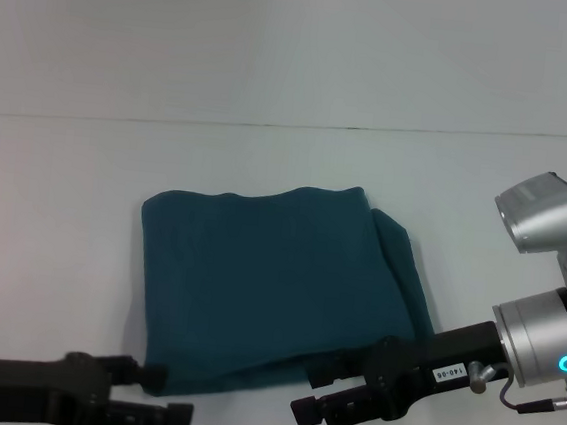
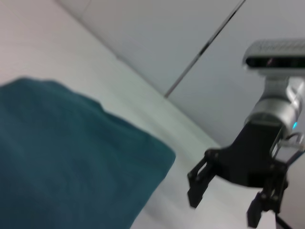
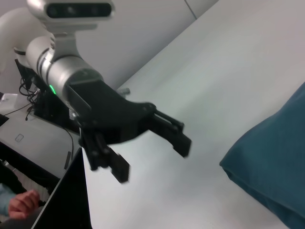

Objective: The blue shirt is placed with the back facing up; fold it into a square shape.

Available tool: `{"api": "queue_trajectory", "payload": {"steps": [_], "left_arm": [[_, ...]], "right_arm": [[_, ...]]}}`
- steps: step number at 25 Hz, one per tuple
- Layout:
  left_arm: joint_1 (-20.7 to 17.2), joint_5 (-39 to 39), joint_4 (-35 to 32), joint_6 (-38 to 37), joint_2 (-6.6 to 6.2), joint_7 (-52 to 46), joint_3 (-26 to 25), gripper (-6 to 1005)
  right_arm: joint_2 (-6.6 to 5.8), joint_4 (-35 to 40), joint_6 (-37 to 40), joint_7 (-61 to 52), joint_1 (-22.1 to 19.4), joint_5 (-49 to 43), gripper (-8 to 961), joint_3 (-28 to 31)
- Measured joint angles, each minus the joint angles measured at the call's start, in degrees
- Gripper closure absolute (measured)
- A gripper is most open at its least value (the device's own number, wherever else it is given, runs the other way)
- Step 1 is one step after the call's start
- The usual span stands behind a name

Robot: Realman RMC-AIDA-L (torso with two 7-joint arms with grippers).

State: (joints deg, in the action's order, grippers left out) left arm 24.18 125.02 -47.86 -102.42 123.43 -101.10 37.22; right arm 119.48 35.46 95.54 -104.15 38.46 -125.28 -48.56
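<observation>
The folded blue shirt (image 1: 271, 287) lies on the table (image 1: 277, 71) between both open grippers.

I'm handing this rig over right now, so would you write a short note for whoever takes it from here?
Left gripper: open, empty, low at the table's near edge, just off the shirt's near left corner.
Right gripper: open, empty, by the shirt's near right corner.
Blue shirt: lies on the table folded into a rough square, with a flap sticking out along its right side.
Done: the folding, apparently.
Left: perhaps tidy that right edge, then pull the arms back.
</observation>
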Motion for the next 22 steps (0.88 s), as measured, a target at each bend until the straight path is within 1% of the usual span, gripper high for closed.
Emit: {"api": "queue_trajectory", "payload": {"steps": [3,5,22], "left_arm": [[0.9,1.0,0.5,1.4,-0.05,-1.9,2.8,78],[1.4,1.0,0.6,1.7,0.0,-2.2,3.3,78],[2.2,-0.1,0.4,2.3,0.13,-2.4,2.6,78]], "right_arm": [[-0.02,0.0,0.2,0.0,0.0,0.0,192,-0.1],[-0.01,0.0,0.4,0.0,0.1,0.0,192,-0.2],[0.14,0.0,0.4,-0.1,0.4,0.0,192,-0.3]]}}
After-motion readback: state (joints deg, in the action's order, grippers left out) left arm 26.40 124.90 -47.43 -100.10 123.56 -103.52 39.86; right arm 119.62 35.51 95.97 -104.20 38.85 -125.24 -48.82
